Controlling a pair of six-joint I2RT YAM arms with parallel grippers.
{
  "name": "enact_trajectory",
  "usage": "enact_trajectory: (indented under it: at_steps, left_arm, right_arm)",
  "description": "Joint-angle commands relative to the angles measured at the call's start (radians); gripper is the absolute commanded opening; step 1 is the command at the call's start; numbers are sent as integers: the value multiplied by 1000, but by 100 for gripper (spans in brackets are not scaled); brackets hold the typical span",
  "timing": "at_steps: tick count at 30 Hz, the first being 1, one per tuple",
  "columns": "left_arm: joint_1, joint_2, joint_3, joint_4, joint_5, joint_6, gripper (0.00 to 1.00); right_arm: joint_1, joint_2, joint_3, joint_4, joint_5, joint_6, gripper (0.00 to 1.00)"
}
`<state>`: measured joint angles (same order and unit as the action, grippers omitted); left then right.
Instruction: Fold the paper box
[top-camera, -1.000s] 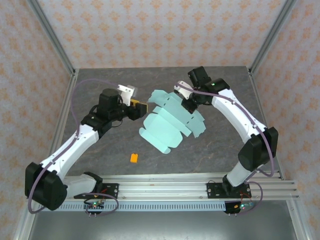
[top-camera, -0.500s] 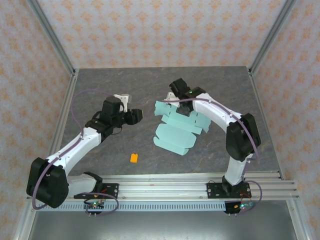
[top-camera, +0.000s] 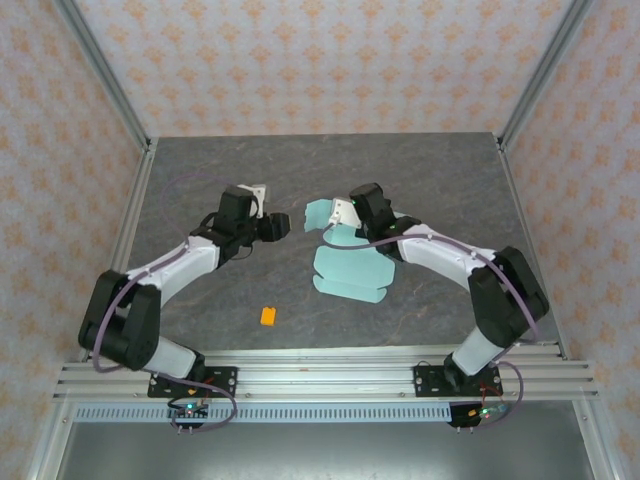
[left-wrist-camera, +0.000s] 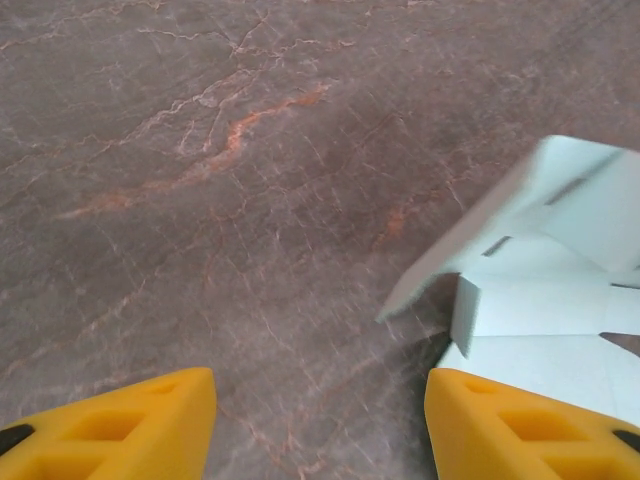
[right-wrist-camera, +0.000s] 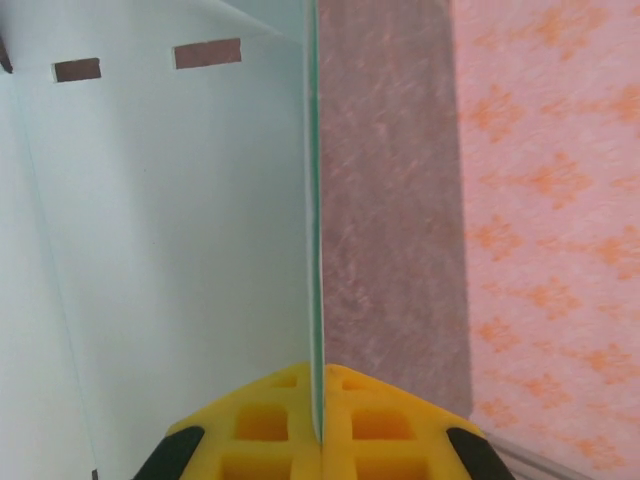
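Observation:
The paper box (top-camera: 352, 268) is a pale mint-teal die-cut sheet lying mid-table, with its far flap raised. My right gripper (top-camera: 343, 214) is shut on that raised flap. In the right wrist view the thin card (right-wrist-camera: 170, 250) stands edge-on, pinched between the yellow fingertips of my right gripper (right-wrist-camera: 320, 378). My left gripper (top-camera: 284, 227) hovers open just left of the sheet, not touching it. In the left wrist view the paper box (left-wrist-camera: 560, 300) lies ahead and to the right of my left gripper (left-wrist-camera: 320, 420), with only bare table between the yellow fingers (left-wrist-camera: 120, 425).
A tiny orange block (top-camera: 268, 316) lies on the grey stone-patterned table (top-camera: 200, 170), nearer than the left gripper. Metal frame posts and patterned walls enclose the table on the left, right and far sides. The mounting rail (top-camera: 320, 378) runs along the near edge.
My right gripper has come down with the flap, staying shut on it. The left arm has shifted, its gripper staying close to the sheet's left edge.

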<state>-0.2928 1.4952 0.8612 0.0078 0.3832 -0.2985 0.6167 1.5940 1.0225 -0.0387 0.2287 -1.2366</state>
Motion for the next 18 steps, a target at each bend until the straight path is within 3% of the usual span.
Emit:
enact_trajectory:
  at_steps: [1,10,18]
  left_arm:
    - [17,99,91,58,73,57,58]
    - [26,257,212,18,129,163,57]
    - [26,321,273,-78,252,310,57]
  right_arm:
    - [5,-41,-56,174,-25,-93,0]
    - [-5,-35,-161,386,-27,-195,0]
    - [-6,8,-229,535,-6,-257,0]
